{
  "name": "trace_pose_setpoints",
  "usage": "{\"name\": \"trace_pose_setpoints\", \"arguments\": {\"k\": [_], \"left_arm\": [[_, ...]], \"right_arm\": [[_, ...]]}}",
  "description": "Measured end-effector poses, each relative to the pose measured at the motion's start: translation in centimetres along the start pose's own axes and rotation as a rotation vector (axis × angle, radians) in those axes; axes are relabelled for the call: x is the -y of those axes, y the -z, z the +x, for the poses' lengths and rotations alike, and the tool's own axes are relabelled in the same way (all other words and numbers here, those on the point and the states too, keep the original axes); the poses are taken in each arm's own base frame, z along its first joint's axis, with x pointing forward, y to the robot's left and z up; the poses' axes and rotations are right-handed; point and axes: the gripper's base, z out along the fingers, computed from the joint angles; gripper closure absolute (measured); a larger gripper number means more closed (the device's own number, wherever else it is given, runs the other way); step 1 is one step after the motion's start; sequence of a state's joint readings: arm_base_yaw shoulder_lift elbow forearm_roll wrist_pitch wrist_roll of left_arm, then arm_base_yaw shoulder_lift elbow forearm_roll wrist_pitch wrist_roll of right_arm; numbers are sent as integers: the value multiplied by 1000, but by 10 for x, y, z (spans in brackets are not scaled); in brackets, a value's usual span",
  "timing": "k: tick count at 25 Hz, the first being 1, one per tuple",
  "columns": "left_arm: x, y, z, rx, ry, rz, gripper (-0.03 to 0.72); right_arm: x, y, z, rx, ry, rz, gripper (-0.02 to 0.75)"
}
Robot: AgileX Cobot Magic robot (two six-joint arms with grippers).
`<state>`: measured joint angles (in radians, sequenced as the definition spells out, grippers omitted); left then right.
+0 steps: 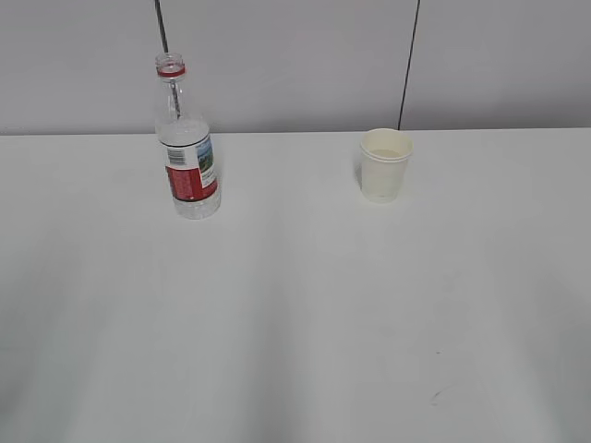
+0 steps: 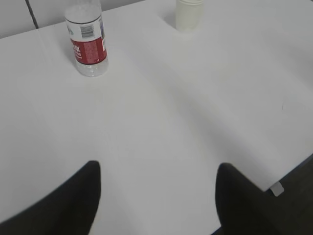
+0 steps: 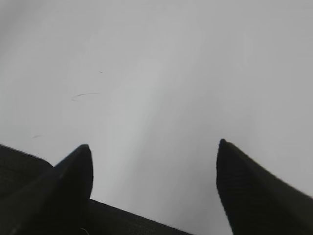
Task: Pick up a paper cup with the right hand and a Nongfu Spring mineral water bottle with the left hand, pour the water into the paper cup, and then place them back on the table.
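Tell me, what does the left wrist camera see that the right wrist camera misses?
Only the left wrist view shows the Nongfu Spring mineral water bottle standing upright and the paper cup at its top edge, both apart from the open left gripper. Only the right wrist view shows a faint curved scuff and the open right gripper, holding nothing. Both share the white table and two dark fingertips spread apart.

bottle (image 2: 87, 41) top cropped, paper cup (image 2: 190, 13) rim cropped
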<state>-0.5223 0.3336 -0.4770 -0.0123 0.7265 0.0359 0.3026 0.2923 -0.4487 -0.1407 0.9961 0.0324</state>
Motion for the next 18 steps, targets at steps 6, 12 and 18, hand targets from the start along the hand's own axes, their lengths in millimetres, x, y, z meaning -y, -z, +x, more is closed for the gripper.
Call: {"name": "trace_pose_setpoints", "arguments": {"k": [6,12,18], "left_arm": [[4,0,0,-3,49,44,242],[8,15,-2,-113,71,88,242],[7,19,12,-275,44,72,242]], "right_arm": [[-1,0,0,-2,-11,-13,156],[-12,-4,8,-58,22,-121,156],[-12,-6,10,-70,34,-122,156]]}}
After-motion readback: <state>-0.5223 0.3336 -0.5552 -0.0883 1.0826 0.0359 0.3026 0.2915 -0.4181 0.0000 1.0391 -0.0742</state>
